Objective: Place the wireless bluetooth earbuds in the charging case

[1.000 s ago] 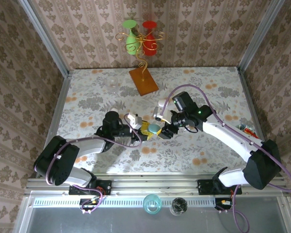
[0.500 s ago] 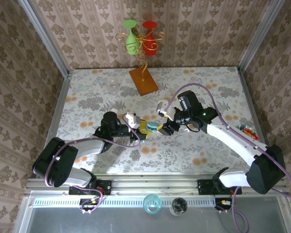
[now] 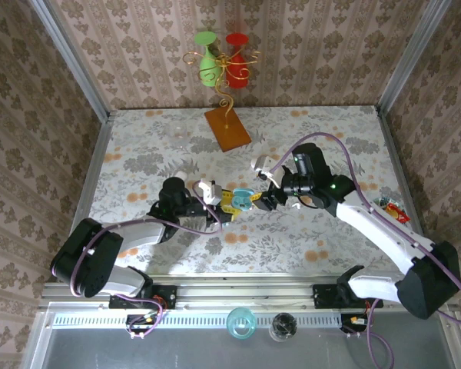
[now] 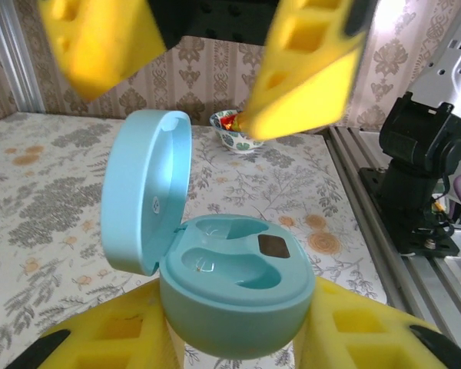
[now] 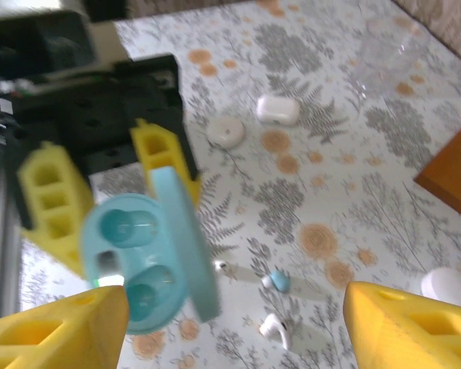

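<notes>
Charging case (image 4: 238,300), one, clamped in left end effector (image 3: 230,205); right end effector (image 5: 237,304) apart; three loose earbuds (image 5: 275,329).

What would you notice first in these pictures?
The open light-blue charging case jumps out first, pinched mid-table between the big yellow fingers of the left end effector. Next come the green and red glasses, upside down on a gold stand at the back of the table.

The raised lid (image 4: 146,192) walls the case (image 4: 238,304) at 9 o'clock in the left wrist view; its wells lie open from above. From the top, the right hand (image 3: 263,201) crowds the case's 3 o'clock, and bare table (image 3: 292,246) spreads toward 6.
</notes>
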`<state>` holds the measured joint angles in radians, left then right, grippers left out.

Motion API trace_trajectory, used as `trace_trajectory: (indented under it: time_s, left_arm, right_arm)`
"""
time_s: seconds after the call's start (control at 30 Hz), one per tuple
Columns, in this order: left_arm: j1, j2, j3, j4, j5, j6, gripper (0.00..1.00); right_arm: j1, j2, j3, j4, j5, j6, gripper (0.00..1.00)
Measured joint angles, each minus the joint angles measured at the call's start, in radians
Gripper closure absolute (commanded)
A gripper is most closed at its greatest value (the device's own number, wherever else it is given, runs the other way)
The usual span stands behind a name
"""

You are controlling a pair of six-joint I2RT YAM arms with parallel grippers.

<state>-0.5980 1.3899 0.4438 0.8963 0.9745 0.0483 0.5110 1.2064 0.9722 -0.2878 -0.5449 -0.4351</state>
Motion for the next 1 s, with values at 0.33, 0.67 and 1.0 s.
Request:
trace_trajectory:
  time_s: [0.33,0.67,1.0]
  left_arm:
    - [0.084,-0.018,-0.054,0.113,-0.029,-0.054,0.65]
    - [0.193,-0.098,-0.091,0.103,-0.164,-0.056,0.62]
    - [0.311,-0.129,-0.111,0.079,-0.249,-0.056,0.62]
  right_arm:
    - [-0.115,-0.167,-0.142,0.244,0.013,0.314,0.25]
    - [-0.140,-0.004,-0.135,0.257,0.187,0.723,0.28]
    - [-0.019,0.325,-0.027,0.166,0.241,0.911,0.31]
